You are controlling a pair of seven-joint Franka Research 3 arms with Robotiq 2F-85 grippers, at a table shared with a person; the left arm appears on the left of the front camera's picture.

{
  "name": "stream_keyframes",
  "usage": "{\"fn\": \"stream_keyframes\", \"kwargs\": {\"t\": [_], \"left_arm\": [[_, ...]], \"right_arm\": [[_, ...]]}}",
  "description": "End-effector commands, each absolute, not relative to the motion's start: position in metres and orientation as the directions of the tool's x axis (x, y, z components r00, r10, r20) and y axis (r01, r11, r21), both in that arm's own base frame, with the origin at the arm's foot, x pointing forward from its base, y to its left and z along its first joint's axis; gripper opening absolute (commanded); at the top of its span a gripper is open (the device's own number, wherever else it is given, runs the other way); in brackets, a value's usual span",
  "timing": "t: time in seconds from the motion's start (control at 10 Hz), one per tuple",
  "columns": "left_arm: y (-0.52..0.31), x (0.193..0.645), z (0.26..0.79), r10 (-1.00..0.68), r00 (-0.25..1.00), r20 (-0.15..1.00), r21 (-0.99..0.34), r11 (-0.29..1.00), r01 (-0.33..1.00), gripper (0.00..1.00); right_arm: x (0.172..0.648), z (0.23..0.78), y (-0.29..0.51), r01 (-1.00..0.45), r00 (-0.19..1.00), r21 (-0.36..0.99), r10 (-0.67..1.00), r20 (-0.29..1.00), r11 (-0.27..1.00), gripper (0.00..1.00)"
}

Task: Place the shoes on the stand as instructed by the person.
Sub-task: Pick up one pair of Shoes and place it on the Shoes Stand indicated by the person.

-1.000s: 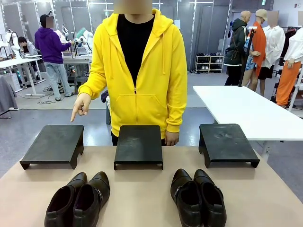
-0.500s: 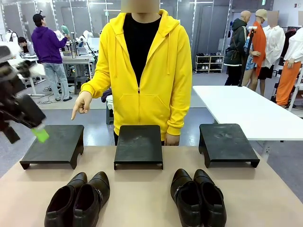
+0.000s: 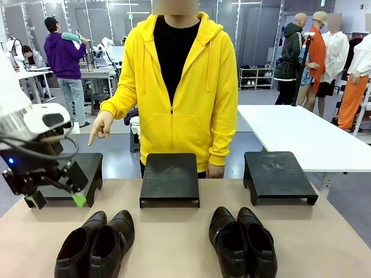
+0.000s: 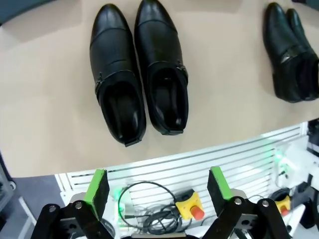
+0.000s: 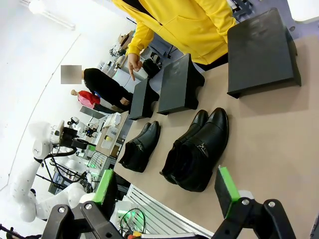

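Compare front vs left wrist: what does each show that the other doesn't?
Front, not left wrist: the person's hand pointing down toward the left stand, plus the middle stand. Left wrist, not front: a yellow button box and cables below the table edge. Both: left pair, right pair, table, open left claw.

Stand half lost behind robot arm
The left tool [image 3: 58,200] masks perhaps half of the left stand [image 3: 93,168]. The front view's bottom edge crops the heels of the left pair [image 3: 95,243] and the right pair [image 3: 243,240] of shoes.
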State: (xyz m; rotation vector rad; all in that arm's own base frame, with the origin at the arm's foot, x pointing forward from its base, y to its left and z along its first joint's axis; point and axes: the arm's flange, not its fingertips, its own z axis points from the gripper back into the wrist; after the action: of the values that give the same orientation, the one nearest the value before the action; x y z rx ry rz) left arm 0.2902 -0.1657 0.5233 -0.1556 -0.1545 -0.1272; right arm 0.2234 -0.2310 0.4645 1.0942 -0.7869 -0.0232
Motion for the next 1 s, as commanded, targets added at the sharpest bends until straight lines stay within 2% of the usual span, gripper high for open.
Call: {"fn": "stream_keyframes", "kwargs": {"t": [0.0, 0.4, 0.6, 0.9], "left_arm": [[-0.173, 0.289, 0.499, -0.095, 0.978, 0.183, -0.130, 0.984, 0.120, 1.00], [-0.178, 0.298, 0.451, -0.101, 0.983, 0.154, -0.103, 0.988, 0.118, 1.00], [-0.184, 0.302, 0.425, -0.090, 0.986, 0.140, -0.141, 0.984, 0.110, 1.00], [-0.188, 0.303, 0.390, -0.081, 0.988, 0.132, -0.107, 0.990, 0.096, 1.00]], "right_arm": [[0.225, 0.466, -0.232, -0.360, 0.733, 0.798, -0.383, 0.563, 0.483, 1.00], [0.225, 0.466, -0.232, -0.360, 0.733, 0.798, -0.383, 0.563, 0.483, 1.00], [0.225, 0.466, -0.232, -0.360, 0.733, 0.798, -0.383, 0.563, 0.483, 1.00], [0.225, 0.466, -0.232, -0.360, 0.733, 0.798, -0.383, 0.563, 0.483, 1.00]]}}
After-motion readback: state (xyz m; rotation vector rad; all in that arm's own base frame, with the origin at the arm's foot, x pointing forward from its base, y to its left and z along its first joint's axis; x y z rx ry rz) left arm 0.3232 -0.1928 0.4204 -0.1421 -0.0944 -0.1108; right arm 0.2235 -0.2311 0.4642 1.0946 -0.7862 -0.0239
